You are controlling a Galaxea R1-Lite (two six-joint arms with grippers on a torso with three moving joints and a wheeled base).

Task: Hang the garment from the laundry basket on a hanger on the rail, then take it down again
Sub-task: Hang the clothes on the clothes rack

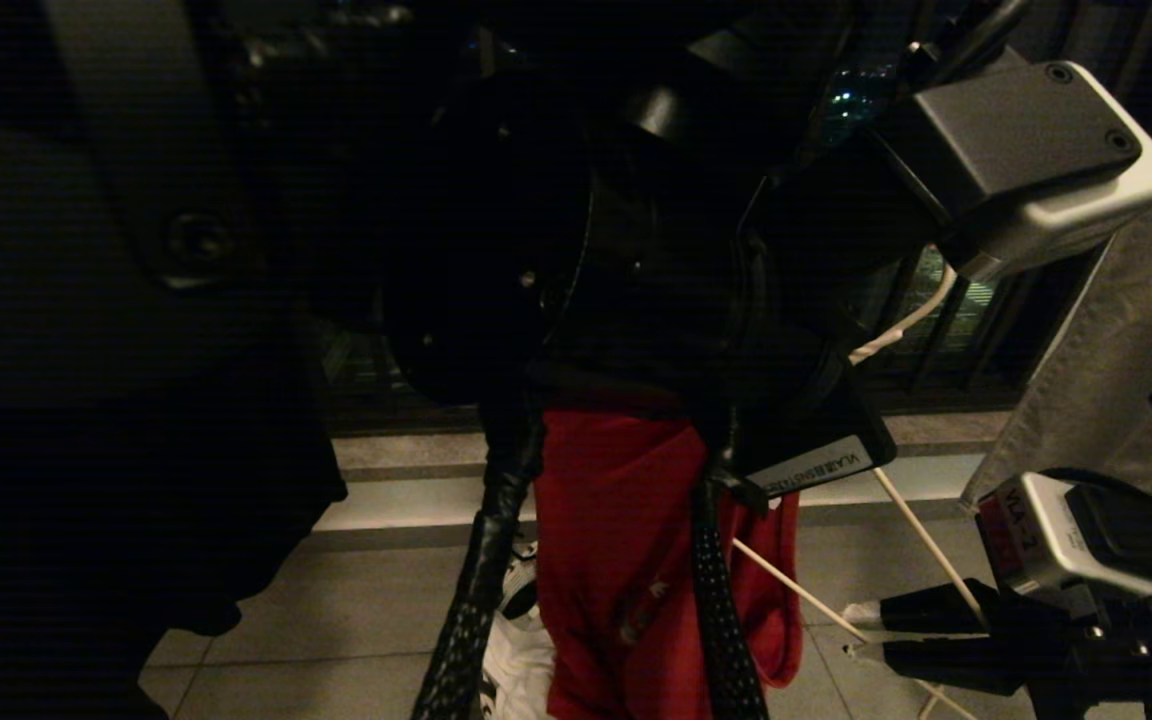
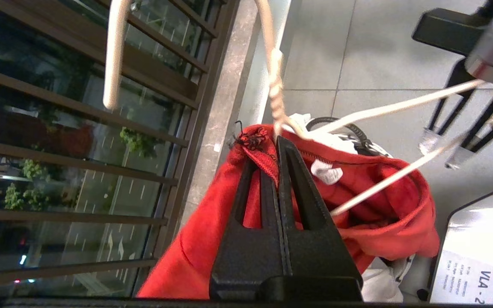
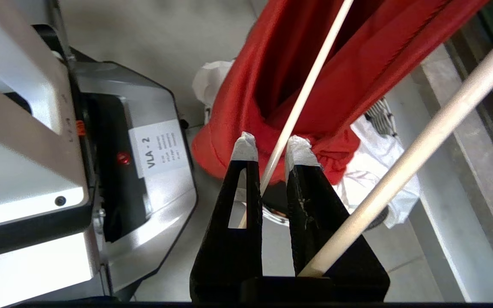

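Slippage is the risk: the garment [image 2: 212,239], clamped at its collar by the left end effector [image 2: 277,147] beside the hanger [image 2: 274,85] neck, could be dragged off while the right end effector [image 3: 271,147], at three o'clock, is closed on the wire.

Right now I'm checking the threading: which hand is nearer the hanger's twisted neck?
Left. The left hand pinches the red T-shirt beside the hanger neck; the right hand straddles its lower wire.

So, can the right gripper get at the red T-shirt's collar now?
Probably not directly. The right gripper has a rod of the thin white wire hanger between its fingers, and the left gripper is already shut on the red T-shirt at its collar.
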